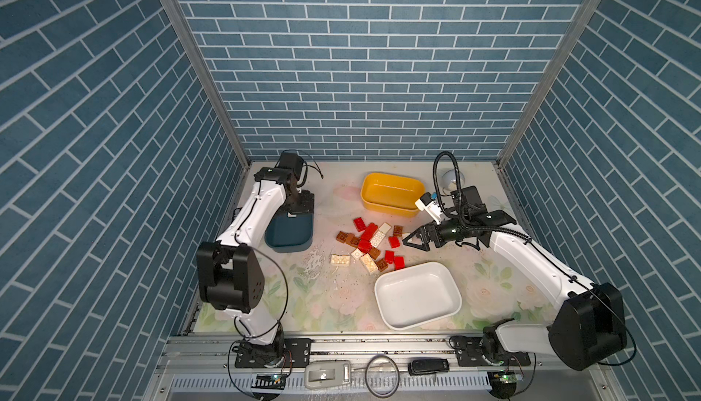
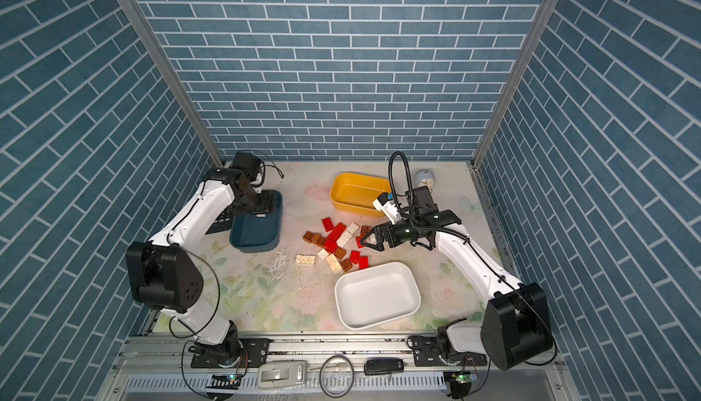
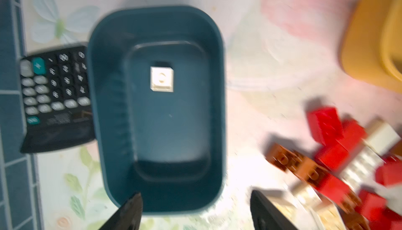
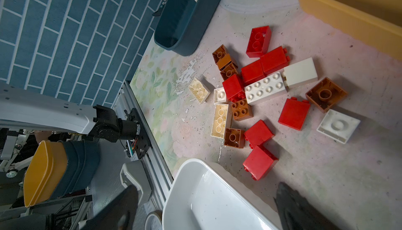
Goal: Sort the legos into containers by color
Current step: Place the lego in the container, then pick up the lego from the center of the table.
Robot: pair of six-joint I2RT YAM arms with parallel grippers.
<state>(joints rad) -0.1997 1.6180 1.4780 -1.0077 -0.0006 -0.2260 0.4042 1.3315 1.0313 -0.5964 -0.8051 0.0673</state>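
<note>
One white square brick (image 3: 162, 79) lies alone on the floor of the teal tub (image 3: 104, 91). The left gripper (image 3: 195, 194) hangs over the tub, jaws apart, nothing between them.

Judged: drop done. Lift straight up so you clear the rim, then go for the pile of legos (image 1: 370, 243).

The right gripper (image 1: 413, 239), jaws wide and empty, hovers at the pile's edge, so take turns there. Yellow tub (image 1: 379, 203) and white tub (image 1: 417, 266) hold nothing; keep white bricks to teal.
</note>
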